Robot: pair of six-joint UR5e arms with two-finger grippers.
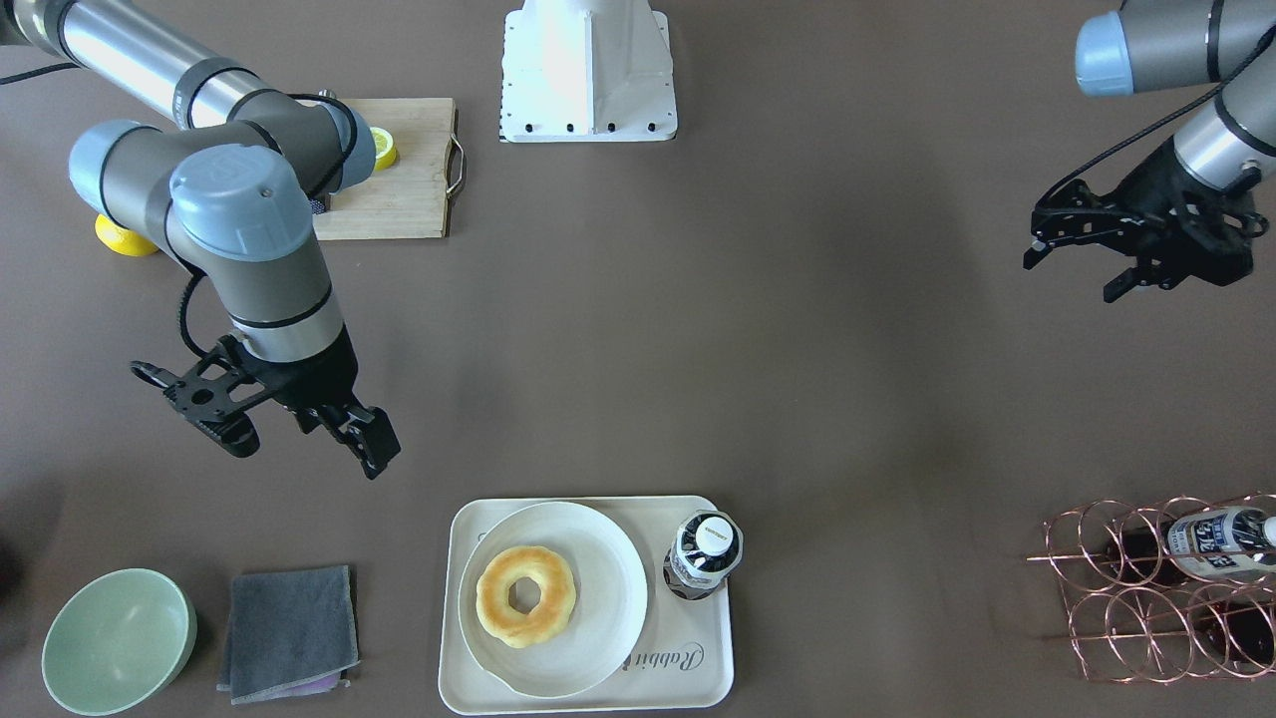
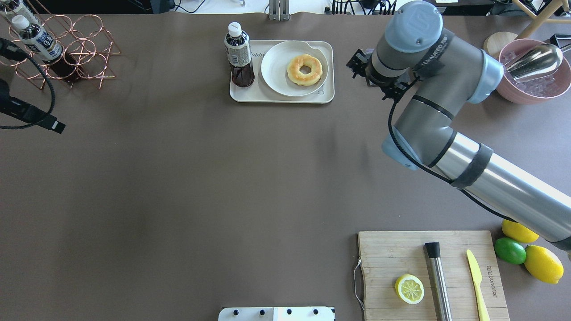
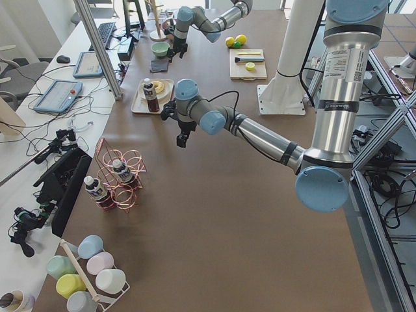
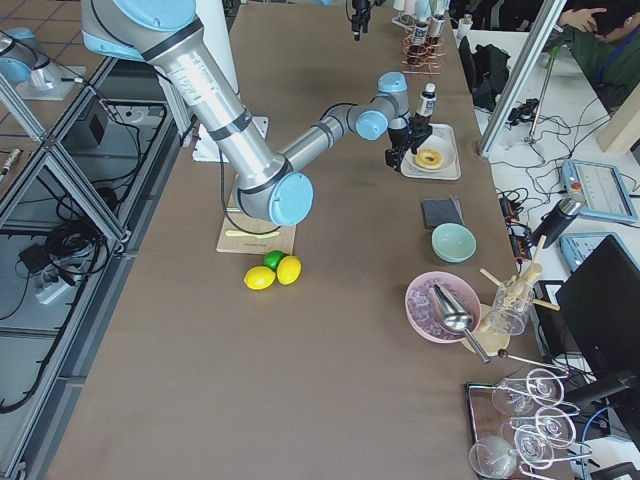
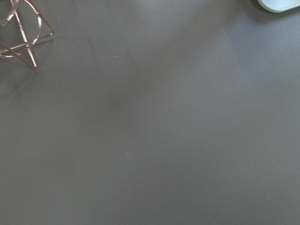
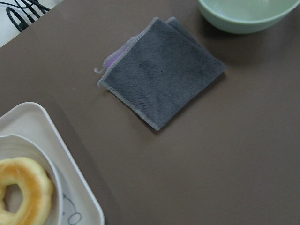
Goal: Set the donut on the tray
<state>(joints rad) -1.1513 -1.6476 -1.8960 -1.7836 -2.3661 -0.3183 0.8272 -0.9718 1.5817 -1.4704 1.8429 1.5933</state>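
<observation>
donut [image 1: 525,595] sits on a round plate [image 1: 603,558] on the tray [image 1: 700,666], bottle [image 1: 703,554] just beside; right claw [image 1: 299,439] and left claw [image 1: 1075,274] hover empty, jaws apart.

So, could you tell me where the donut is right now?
Overhead view: the donut lies on the round plate on the tray, right of the bottle.

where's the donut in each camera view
Front-facing: donut at bottom centre, on a plate.
Overhead: donut at top centre.
Exterior left: donut far off, upper left of centre.
Exterior right: donut upper right of centre.
Left wrist: not in view.
Right wrist: donut in the bottom-left corner, partly cut off.
Shared landmark: the tray under the plate.
</observation>
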